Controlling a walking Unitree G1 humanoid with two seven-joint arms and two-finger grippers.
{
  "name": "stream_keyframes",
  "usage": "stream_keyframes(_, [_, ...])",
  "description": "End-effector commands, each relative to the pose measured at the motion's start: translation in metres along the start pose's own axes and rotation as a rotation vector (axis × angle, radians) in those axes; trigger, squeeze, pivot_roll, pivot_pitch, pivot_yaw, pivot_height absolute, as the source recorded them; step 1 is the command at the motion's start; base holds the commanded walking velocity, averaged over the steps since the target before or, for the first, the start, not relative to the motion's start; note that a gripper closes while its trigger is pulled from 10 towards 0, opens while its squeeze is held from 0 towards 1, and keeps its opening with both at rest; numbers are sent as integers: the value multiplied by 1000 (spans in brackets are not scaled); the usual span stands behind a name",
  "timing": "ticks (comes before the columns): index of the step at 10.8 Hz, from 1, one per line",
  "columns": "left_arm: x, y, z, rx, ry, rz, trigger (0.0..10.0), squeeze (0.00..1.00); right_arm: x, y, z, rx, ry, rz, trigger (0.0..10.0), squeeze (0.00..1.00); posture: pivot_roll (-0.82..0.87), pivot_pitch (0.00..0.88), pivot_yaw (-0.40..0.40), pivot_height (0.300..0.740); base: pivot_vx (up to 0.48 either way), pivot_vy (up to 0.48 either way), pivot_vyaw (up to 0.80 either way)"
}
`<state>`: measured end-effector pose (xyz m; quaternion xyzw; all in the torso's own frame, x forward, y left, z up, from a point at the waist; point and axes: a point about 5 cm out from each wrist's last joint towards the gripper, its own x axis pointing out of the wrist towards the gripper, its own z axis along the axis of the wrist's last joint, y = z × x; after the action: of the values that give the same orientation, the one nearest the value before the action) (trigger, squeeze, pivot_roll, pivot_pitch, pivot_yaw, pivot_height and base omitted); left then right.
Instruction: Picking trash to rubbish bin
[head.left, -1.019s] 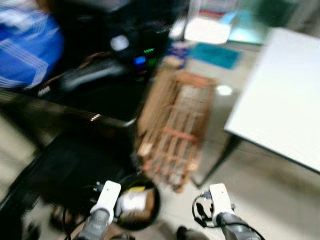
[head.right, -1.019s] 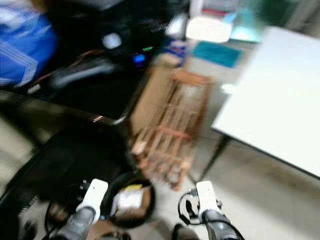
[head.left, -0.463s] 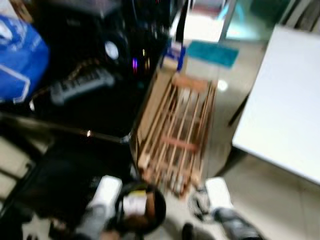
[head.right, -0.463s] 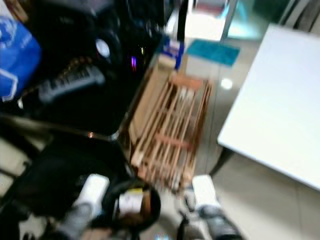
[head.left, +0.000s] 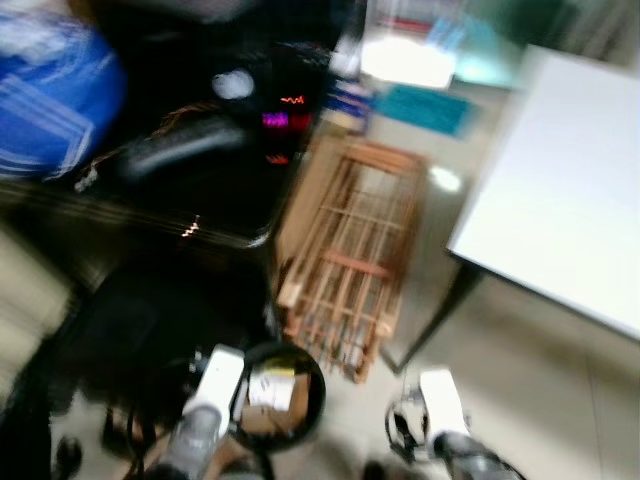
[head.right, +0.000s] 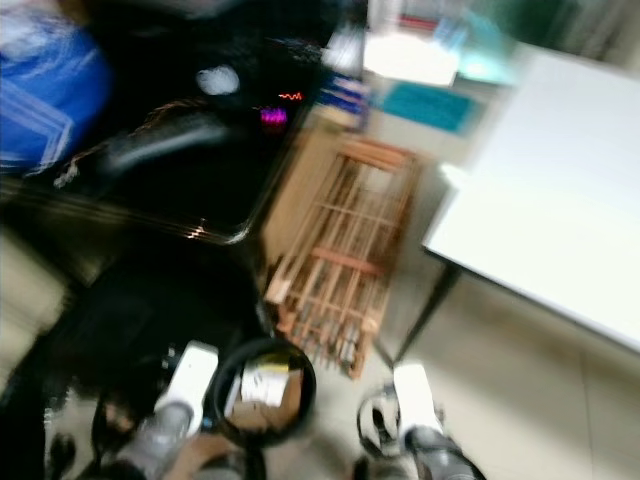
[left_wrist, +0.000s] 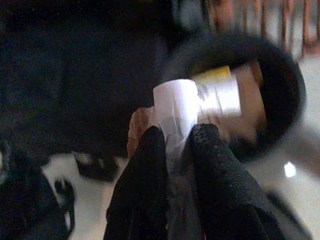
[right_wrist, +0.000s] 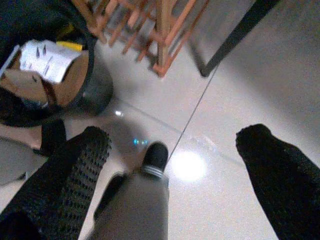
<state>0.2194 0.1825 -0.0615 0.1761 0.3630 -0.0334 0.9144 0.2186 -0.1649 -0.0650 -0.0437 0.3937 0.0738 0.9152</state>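
Note:
A round black rubbish bin (head.left: 282, 398) stands on the floor just ahead of me, holding cardboard and white paper. In the left wrist view my left gripper (left_wrist: 176, 132) is shut on a piece of white paper trash (left_wrist: 172, 102), held beside the bin's (left_wrist: 287, 95) rim. My left arm (head.left: 212, 385) sits at the bin's left side. My right gripper (right_wrist: 175, 137) hangs open over bare floor tiles, to the right of the bin (right_wrist: 95, 87), with nothing between its fingers.
A wooden slatted rack (head.left: 350, 260) leans just behind the bin. A white table (head.left: 560, 200) stands at the right, its dark leg (right_wrist: 235, 35) on the tiles. A black desk with electronics (head.left: 180, 150) and a blue bag (head.left: 50, 100) are at left.
The head views are blurred and have swayed a little, so the camera moved. The arms and the bin keep about the same places relative to each other.

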Motion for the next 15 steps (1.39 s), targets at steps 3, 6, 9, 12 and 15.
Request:
stream_keyframes(3, [-1,2,-4,-8,20,7,10000,0,-1,4,-6,7,29,32,10000,0,24,182,15,740,0,0,0])
stream_keyframes(6, [0,1,-1,-17,16,2,10000,0,1,8,-2,-2,28,67,10000,0,19,177,15,740,0,0,0])
stream_keyframes(9, [1,-3,2,-22,20,-20,10000,0,2,16,5,-33,14,174,10000,0,9,181,10,740,0,0,0])
stream_keyframes(12, [3,-11,10,3,5,-87,10000,0,2,21,20,18,-44,332,10000,0,-2,210,-4,740,0,0,0])
stream_keyframes(15, [3,-20,13,18,4,-120,10000,0,0,30,25,47,-64,488,10000,0,-11,244,-20,740,0,0,0])
